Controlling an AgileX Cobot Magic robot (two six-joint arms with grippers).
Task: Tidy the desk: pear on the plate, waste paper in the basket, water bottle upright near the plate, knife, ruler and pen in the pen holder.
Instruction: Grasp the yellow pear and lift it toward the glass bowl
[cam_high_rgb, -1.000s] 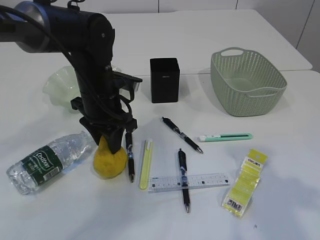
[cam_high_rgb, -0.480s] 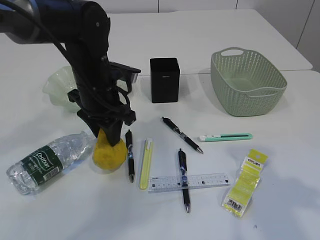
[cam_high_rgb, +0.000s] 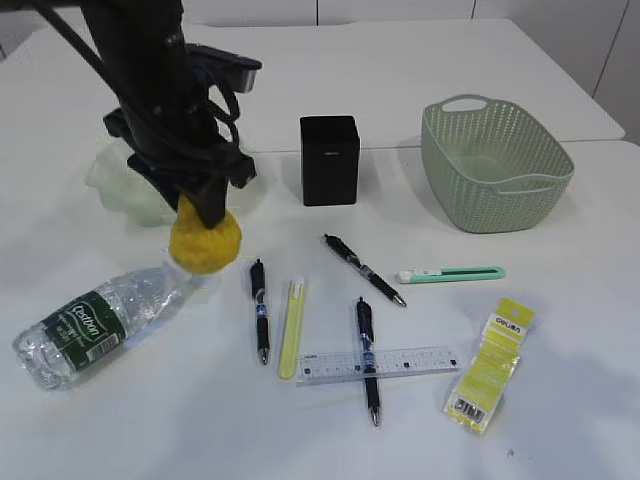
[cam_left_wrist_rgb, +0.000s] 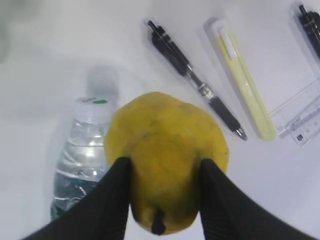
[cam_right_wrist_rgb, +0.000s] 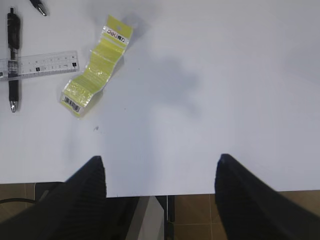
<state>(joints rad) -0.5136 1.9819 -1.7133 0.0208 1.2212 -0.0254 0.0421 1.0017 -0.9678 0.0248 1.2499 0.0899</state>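
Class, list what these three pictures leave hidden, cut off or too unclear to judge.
- Exterior view: the plate is mostly hidden behind the left arm.
- Exterior view: the right gripper is out of frame.
- Left wrist view: the bottle bottom is cut off by the finger.
- Ruler markings: too small.

Matt yellow pear, clear glossy plastic water bottle, perforated plastic basket
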